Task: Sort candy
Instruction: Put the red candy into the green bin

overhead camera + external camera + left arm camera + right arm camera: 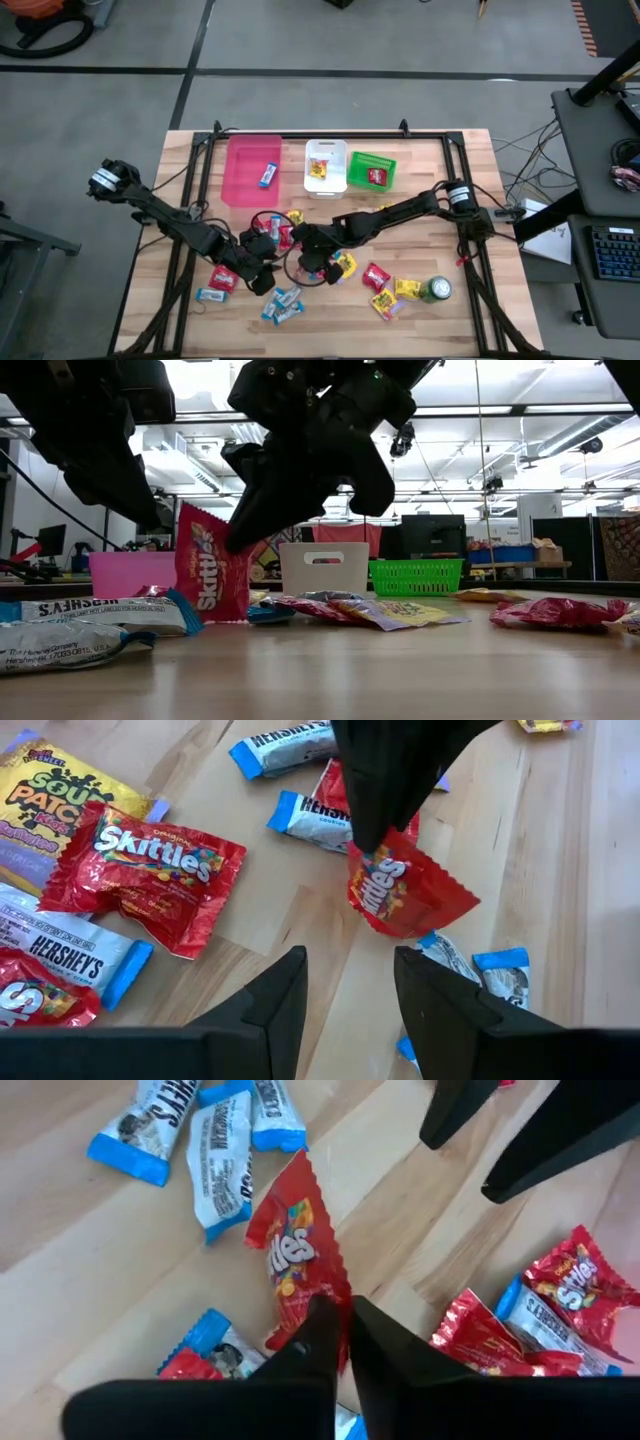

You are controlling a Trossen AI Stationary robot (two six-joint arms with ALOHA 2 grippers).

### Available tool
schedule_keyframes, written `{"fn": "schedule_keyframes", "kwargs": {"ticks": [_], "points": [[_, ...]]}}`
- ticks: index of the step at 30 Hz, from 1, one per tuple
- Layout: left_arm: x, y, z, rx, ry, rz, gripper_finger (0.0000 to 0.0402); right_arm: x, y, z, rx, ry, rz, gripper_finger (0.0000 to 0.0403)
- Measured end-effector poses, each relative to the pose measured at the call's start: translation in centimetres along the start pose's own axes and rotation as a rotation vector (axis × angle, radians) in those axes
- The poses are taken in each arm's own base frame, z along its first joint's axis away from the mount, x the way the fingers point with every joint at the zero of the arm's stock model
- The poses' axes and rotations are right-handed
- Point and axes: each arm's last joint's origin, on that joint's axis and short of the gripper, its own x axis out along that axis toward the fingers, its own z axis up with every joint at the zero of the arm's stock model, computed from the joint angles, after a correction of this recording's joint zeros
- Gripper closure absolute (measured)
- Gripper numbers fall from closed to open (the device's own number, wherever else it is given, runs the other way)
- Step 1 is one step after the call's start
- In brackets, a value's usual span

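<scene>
My right gripper (340,1320) is shut on one red Skittles packet (296,1258) near the middle of the table (303,265). My left gripper (350,990) is open right beside it (262,280), its fingers pointing at the held packet (405,890) without touching it. Around them, red packets (150,870), a yellow packet (50,800) and blue-and-silver bars (60,955) lie flat on the wood. More red and yellow packets (385,290) lie toward the right. My right gripper pinches the red Skittles packet by one crimped end (325,1295) between its two fingers, coming from above. The packet stands nearly upright below the fingers (212,575). Whether its lower edge (215,618) rests on the table or hangs just above it, I cannot tell.
Along the far edge stand a pink tray (245,185) holding one blue bar, a white bin (326,185) with yellow candy and a green basket (372,158) with a red packet. A round green can (436,290) stands near the table's near right corner.
</scene>
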Motion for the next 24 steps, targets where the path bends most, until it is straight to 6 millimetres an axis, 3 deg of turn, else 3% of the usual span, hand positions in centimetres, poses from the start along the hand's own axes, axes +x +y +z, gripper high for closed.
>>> {"fn": "schedule_keyframes", "kwargs": {"ticks": [9,18,24], "points": [[-0.1,0.0,-0.1,0.001,0.006,0.002,0.0267,-1.2,-0.3,0.6,0.086,-0.018,-0.010,0.0394],[-2.2,0.6,0.1,0.009,0.010,-0.005,0.0267,-7.1,-1.6,1.9,0.246,0.038,-0.150,0.0394],[-3.9,1.1,0.5,0.003,-0.018,-0.018,0.0267,-12.2,-3.7,-0.1,0.408,0.239,-0.357,0.0394]]}}
